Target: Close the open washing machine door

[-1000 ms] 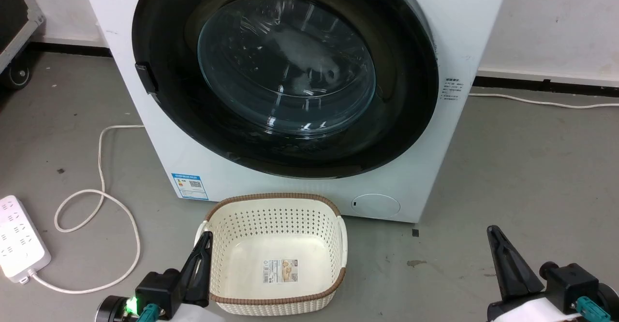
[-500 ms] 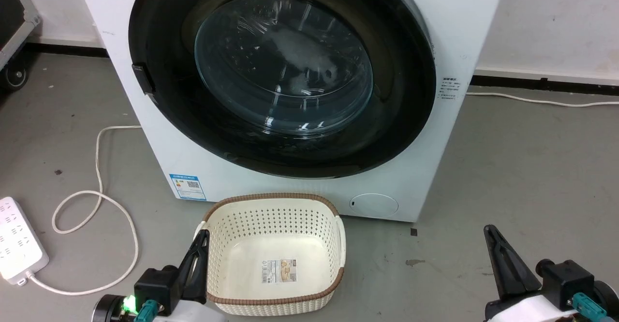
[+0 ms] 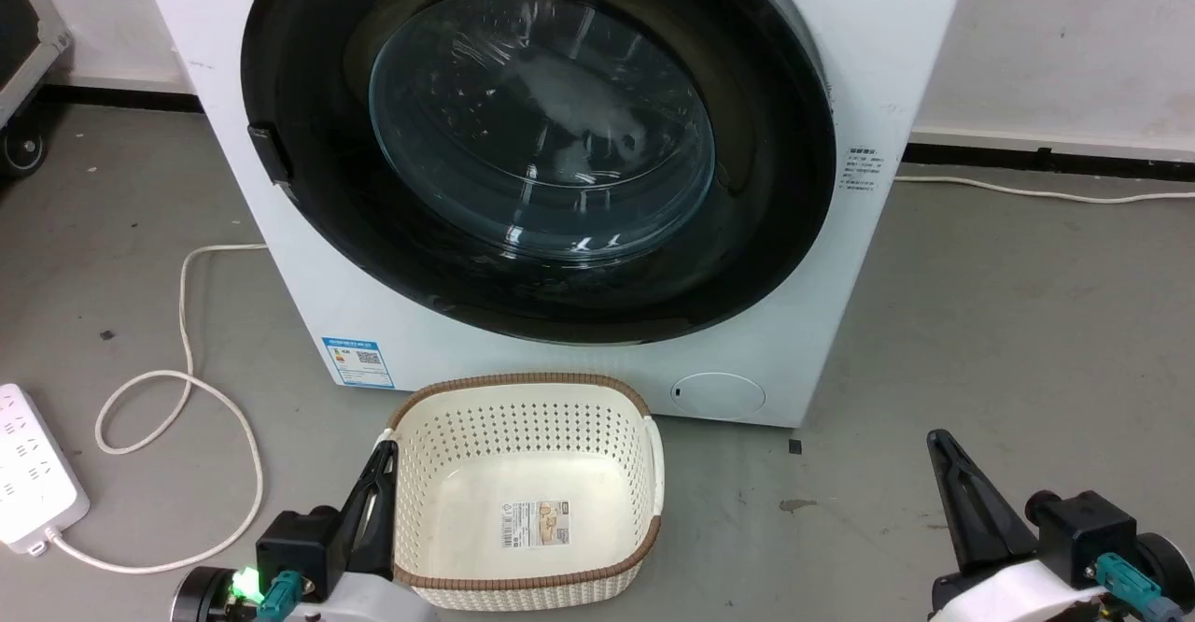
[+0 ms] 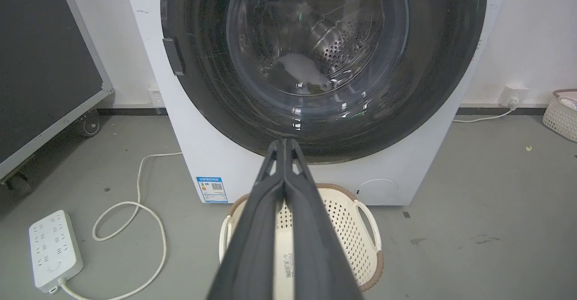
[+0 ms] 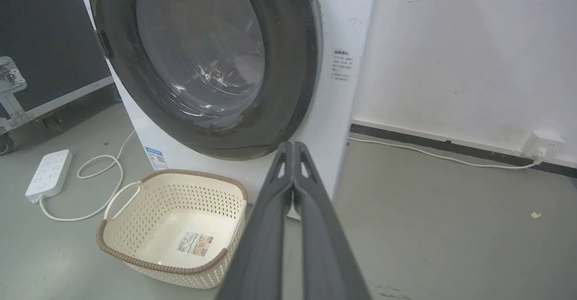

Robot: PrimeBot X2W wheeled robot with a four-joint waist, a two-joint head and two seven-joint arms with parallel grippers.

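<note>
A cream perforated basket (image 3: 523,426) with a brown woven rim sits upright on the grey floor (image 3: 980,323), a printed sticker (image 3: 537,522) on its bottom. Left of it lies a white power strip (image 3: 33,468), whose cord (image 3: 185,323) loops across the floor between them. Along the floor's back edge a second white cord (image 3: 1046,194) follows the dark skirting to a wall socket (image 5: 543,144). A black case on castors (image 4: 40,65) stands at the back left corner, and another pale basket (image 4: 561,115) sits at the far right edge

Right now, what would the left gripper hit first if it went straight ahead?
Probably the lower black rim of the washing machine door, passing above the basket; depth is unclear.
</note>
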